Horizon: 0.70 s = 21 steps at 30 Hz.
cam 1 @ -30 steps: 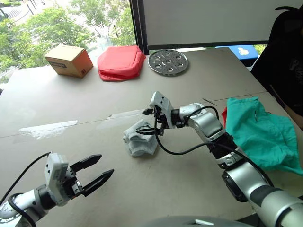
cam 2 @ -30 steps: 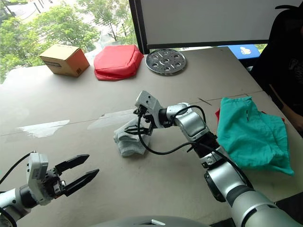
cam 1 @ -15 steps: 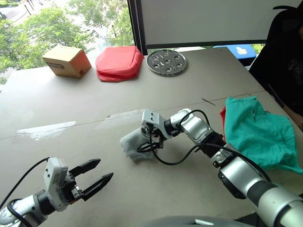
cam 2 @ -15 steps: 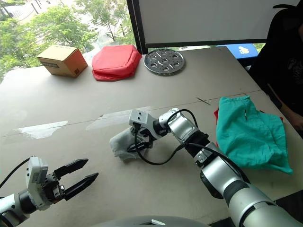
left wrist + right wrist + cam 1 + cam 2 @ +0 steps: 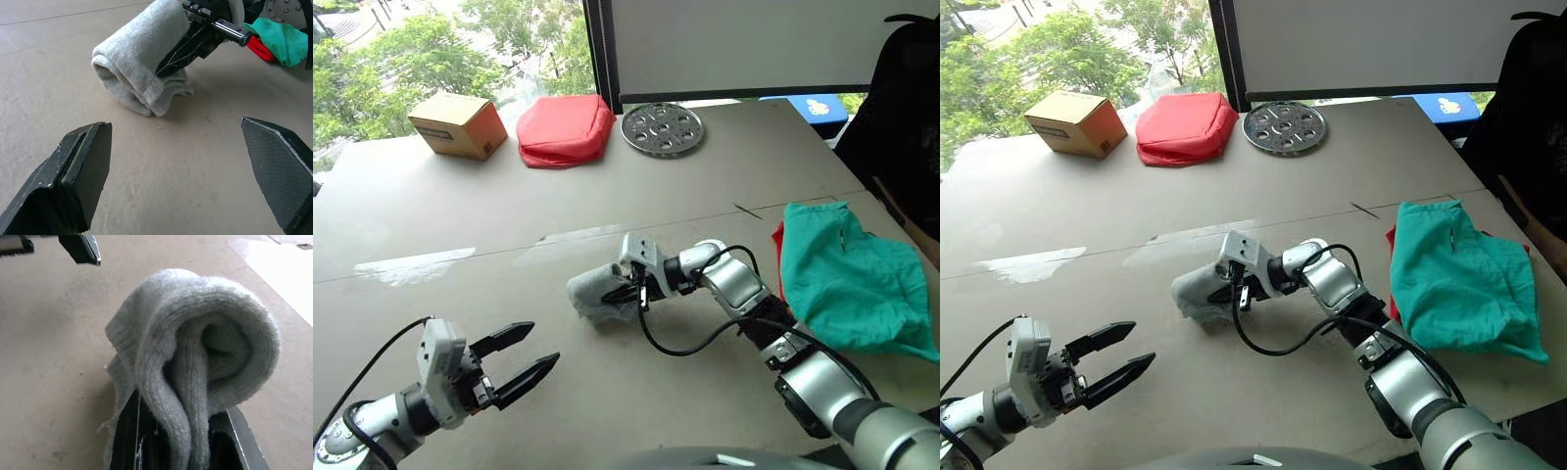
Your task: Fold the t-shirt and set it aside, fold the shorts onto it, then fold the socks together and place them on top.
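The light grey socks point(image 5: 595, 290) lie rolled into one bundle at the middle of the table. My right gripper point(image 5: 626, 291) is shut on the bundle's right end; in the right wrist view the knit roll point(image 5: 200, 342) sits squeezed between its fingers point(image 5: 126, 433). My left gripper point(image 5: 543, 345) hovers open near the table's front left, apart from the socks point(image 5: 142, 63), with nothing between its fingers point(image 5: 83, 166). The teal shorts point(image 5: 847, 279) lie at the right edge, and a red strip of the t-shirt point(image 5: 776, 241) peeks out under them.
A cardboard box point(image 5: 458, 124), a salmon-red padded pouch point(image 5: 563, 127) and a round perforated metal disc point(image 5: 662, 128) stand along the table's far edge by the window. A dark-clothed person point(image 5: 901, 117) is at the far right.
My right gripper has dropped onto the socks and closed on the bundle, which now lies rolled tighter. The left gripper has stayed open at the front left.
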Available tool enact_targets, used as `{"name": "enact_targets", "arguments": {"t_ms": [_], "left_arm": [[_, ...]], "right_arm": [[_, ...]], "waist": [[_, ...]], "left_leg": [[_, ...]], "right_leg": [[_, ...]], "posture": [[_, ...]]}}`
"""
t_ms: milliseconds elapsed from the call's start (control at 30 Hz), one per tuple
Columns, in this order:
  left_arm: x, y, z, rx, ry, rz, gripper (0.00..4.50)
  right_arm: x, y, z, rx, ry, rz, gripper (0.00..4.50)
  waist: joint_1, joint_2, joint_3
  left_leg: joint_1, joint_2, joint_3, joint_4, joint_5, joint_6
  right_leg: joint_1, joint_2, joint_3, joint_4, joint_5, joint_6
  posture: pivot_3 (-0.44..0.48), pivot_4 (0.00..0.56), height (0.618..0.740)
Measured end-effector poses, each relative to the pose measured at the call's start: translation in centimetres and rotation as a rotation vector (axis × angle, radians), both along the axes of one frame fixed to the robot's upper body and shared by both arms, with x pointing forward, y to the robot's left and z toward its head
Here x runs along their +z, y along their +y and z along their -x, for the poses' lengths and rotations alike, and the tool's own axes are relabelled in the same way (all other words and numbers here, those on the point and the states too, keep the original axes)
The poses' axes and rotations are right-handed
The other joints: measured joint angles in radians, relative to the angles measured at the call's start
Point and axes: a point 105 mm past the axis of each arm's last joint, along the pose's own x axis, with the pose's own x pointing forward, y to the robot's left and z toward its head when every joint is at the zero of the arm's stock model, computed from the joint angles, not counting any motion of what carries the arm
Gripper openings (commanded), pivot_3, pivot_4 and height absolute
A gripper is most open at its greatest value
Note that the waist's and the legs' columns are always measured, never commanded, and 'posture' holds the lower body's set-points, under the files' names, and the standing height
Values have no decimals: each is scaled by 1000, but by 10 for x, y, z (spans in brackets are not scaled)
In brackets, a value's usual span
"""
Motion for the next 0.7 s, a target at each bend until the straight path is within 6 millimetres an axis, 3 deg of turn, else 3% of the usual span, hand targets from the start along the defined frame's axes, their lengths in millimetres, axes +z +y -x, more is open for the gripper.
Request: {"name": "enact_targets", "arguments": {"t_ms": [100, 167, 233, 333, 433, 467, 600, 700], "left_arm": [[13, -22, -8, -79, -46, 40, 4500], [23, -44, -13, -164, -77, 76, 4500], [33, -64, -20, -242, -107, 110, 4500], [58, -99, -31, -379, -186, 174, 4500], [65, -108, -33, -411, -198, 186, 4500], [72, -117, -36, -452, -217, 196, 4500], [83, -127, -42, -489, -246, 204, 4500], [85, -133, -42, -515, -241, 215, 4500]], "right_arm": [[42, -41, -5, -166, 67, -179, 17], [71, -82, -3, -333, 95, -305, 17], [90, -127, -2, -538, 109, -387, 17], [105, -211, 5, -962, 117, -476, 17], [101, -250, 14, -1155, 137, -454, 17], [92, -275, 23, -1285, 163, -393, 17], [64, -311, 39, -1487, 258, -293, 17], [46, -325, 36, -1580, 351, -268, 17]], "waist": [[10, 0, 0], [24, 0, 0], [31, 1, 0], [37, 3, 1], [23, 3, 0], [29, 3, 1], [30, 1, -2], [23, 2, -1]], "left_leg": [[-2, 0, -2, 0, 0, 0], [-5, -1, -4, 1, -1, 0], [-5, -1, -3, 1, -1, 0], [-6, -2, -4, 4, 0, 1], [-4, 0, 1, 2, 2, 5], [-5, -1, 1, 3, 2, 5], [-4, 0, 3, 3, 2, 6], [-2, 1, 9, 3, 1, 7]], "right_leg": [[-1, -5, -1, -1, 1, 1], [-1, -6, -4, -3, 1, 1], [-1, -6, -4, -3, 0, 1], [-1, -4, -6, -3, 1, 2], [0, -5, -1, -2, 1, 1], [0, -4, -2, -3, 1, 1], [1, -3, -1, -3, 0, 1], [3, -4, 3, -3, -1, -1]], "posture": [[0, 150, 740], [0, 150, 740], [0, 150, 740], [0, 150, 740], [0, 150, 740], [0, 150, 740], [0, 150, 740], [0, 150, 740]]}}
